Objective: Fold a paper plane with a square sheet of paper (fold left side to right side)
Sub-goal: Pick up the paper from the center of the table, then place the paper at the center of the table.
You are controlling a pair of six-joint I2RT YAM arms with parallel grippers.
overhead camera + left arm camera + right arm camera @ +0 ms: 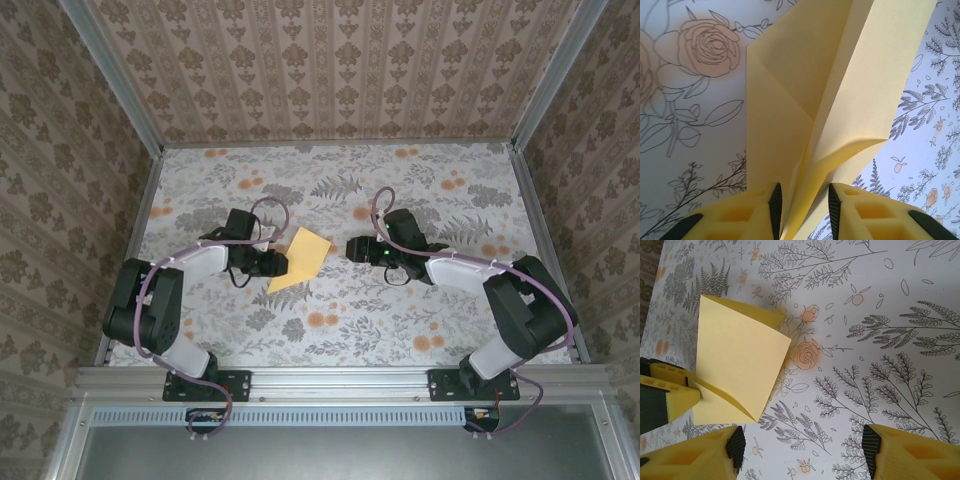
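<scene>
The square sheet of paper (301, 257) is yellow and folded over on itself, lying a little left of the table's middle. In the left wrist view the paper (830, 75) shows diagonal creases, and its layers bunch up between my fingers. My left gripper (272, 263) (805, 210) is closing around the sheet's near left edge, jaws narrowly apart and not yet gripping the paper. In the right wrist view the paper (735, 355) has its top layer lifted at the left gripper's finger (677, 396). My right gripper (352, 247) (803, 445) hovers open just right of the sheet, nothing between its fingers.
A floral-print cloth (400, 300) covers the table, with orange flower blotches (805, 354). Patterned walls and aluminium frame rails (540, 250) enclose the left, right and back sides. Both arms reach inward from the near edge.
</scene>
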